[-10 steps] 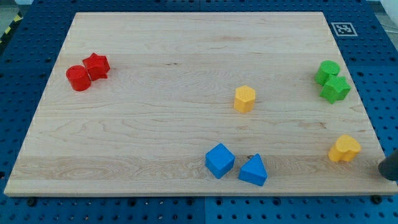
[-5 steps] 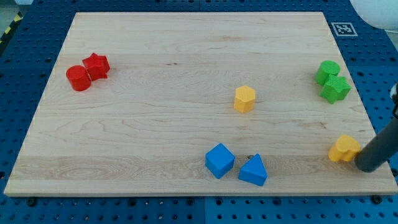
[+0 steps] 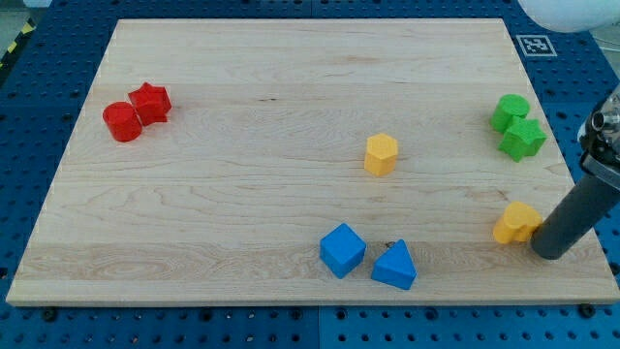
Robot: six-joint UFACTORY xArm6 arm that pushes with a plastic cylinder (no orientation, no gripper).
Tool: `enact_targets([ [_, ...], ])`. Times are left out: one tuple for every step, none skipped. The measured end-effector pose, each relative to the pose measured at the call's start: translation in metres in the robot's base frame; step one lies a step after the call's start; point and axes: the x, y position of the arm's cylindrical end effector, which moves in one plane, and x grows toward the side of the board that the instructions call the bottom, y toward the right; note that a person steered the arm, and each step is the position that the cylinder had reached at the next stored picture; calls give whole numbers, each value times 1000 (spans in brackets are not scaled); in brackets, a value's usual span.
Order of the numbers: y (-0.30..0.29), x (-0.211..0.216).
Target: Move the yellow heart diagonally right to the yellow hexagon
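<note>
We saw a pale wooden board (image 3: 291, 87) with fine horizontal grain, lying flat and filling most of the view. Under it and around all its sides lay a blue perforated surface (image 3: 39, 126), its holes set in a regular grid. A small black-and-white square marker (image 3: 535, 45) sat just off the board's upper right corner. Yellow-and-black striped tape (image 3: 15, 44) crossed the upper left corner. The light was even and soft.
</note>
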Motion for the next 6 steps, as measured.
enact_targets([
  [0,0],
  [-19,1],
  [-21,-20],
  [-24,-24],
  [-23,-24],
  [-6,-24],
])
